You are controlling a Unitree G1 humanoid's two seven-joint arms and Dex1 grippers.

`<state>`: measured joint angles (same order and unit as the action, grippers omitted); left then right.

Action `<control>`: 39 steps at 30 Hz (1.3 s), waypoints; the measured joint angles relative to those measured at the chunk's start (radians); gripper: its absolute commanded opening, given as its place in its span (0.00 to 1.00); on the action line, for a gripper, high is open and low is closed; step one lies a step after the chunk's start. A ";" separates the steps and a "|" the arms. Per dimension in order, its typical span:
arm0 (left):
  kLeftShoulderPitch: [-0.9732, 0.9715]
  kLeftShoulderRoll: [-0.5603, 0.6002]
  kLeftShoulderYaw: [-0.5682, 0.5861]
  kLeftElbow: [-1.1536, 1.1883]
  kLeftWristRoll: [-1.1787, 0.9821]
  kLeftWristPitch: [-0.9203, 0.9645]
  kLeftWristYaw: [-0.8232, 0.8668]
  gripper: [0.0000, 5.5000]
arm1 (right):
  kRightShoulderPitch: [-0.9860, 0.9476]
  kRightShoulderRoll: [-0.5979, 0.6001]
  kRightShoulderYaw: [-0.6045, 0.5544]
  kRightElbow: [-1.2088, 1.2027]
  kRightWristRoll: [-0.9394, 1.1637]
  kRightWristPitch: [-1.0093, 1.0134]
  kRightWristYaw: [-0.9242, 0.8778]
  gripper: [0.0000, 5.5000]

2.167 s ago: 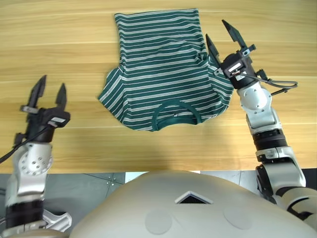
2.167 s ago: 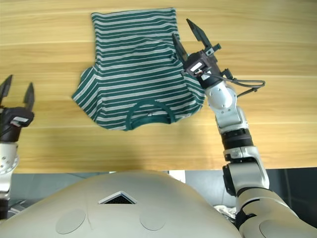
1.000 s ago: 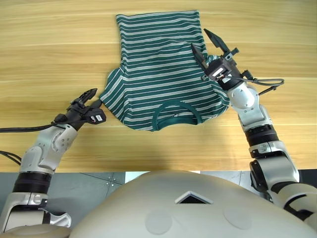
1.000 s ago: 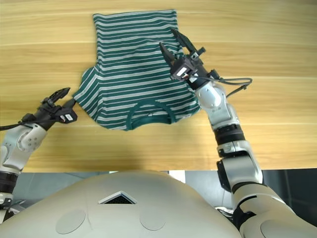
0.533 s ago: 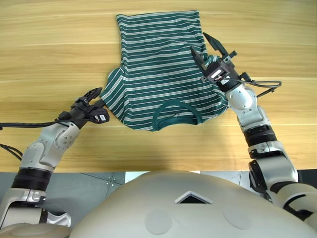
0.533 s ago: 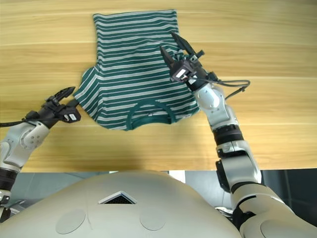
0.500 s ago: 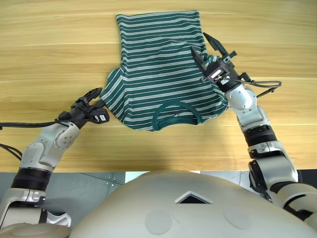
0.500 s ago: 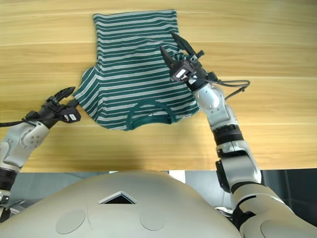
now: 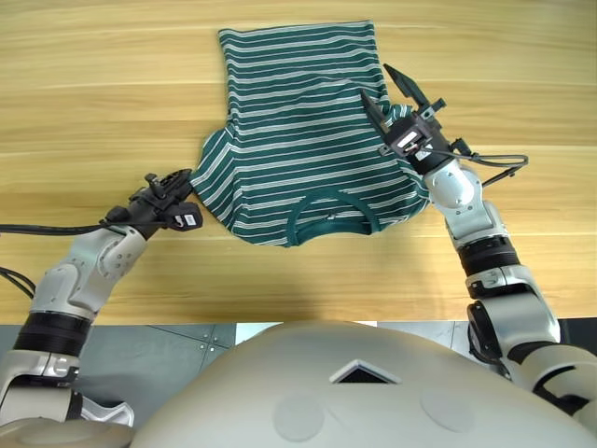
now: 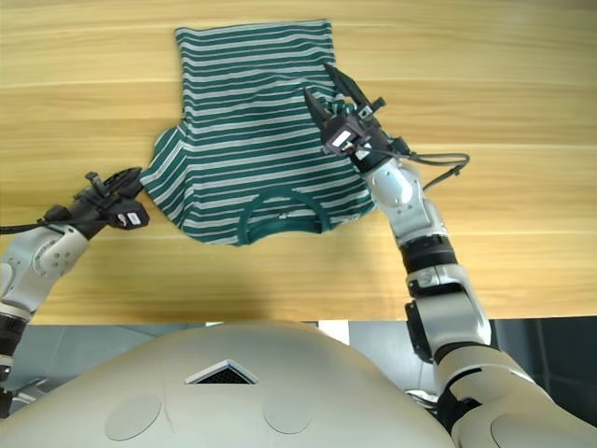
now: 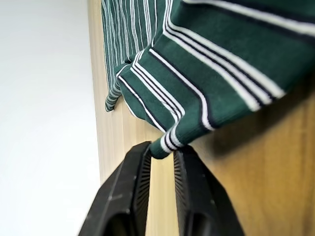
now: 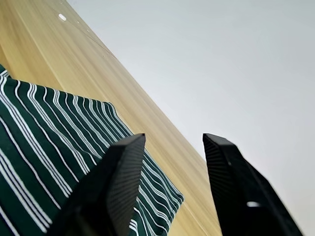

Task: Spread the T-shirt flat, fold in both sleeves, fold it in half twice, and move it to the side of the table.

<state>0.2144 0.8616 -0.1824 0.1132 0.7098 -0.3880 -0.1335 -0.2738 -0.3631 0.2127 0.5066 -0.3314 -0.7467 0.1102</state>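
A green T-shirt (image 9: 298,140) with white stripes lies on the wooden table (image 9: 93,75), its collar (image 9: 331,210) toward me and its hem at the far side. The left sleeve (image 9: 210,173) sticks out sideways. My left gripper (image 11: 161,150) is closing on the tip of that sleeve (image 11: 206,98), low on the table at the shirt's left (image 9: 173,185). My right gripper (image 9: 376,82) stands open just above the shirt's right side, where the right sleeve area is bunched, with nothing between its fingers (image 12: 123,162).
Bare wood surrounds the shirt on the left, right and far sides. The table's front edge (image 9: 280,322) runs close below the collar. A black cable (image 9: 494,161) loops off my right wrist over the table.
My left arm swung in from the far left to the left sleeve and its fingers are closing on the sleeve tip. My right gripper shifted left from the shirt's edge to above its right side.
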 measured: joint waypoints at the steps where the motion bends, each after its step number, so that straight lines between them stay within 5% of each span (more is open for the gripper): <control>1: -0.001 0.002 0.000 0.000 -0.002 0.000 0.000 0.07 | 0.000 0.000 0.000 0.000 0.000 0.000 0.000 0.40; 16: -0.018 -0.003 -0.009 0.012 -0.036 -0.026 0.015 0.00 | 0.000 0.001 -0.005 0.002 0.000 0.000 -0.001 0.40; 39: -0.105 -0.280 -0.072 0.049 -0.134 -0.167 0.136 0.00 | -0.001 0.035 -0.005 0.050 -0.005 -0.006 -0.027 0.40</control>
<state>0.1089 0.5818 -0.2547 0.1619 0.5760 -0.5546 0.0021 -0.2752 -0.3284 0.2077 0.5568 -0.3362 -0.7522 0.0828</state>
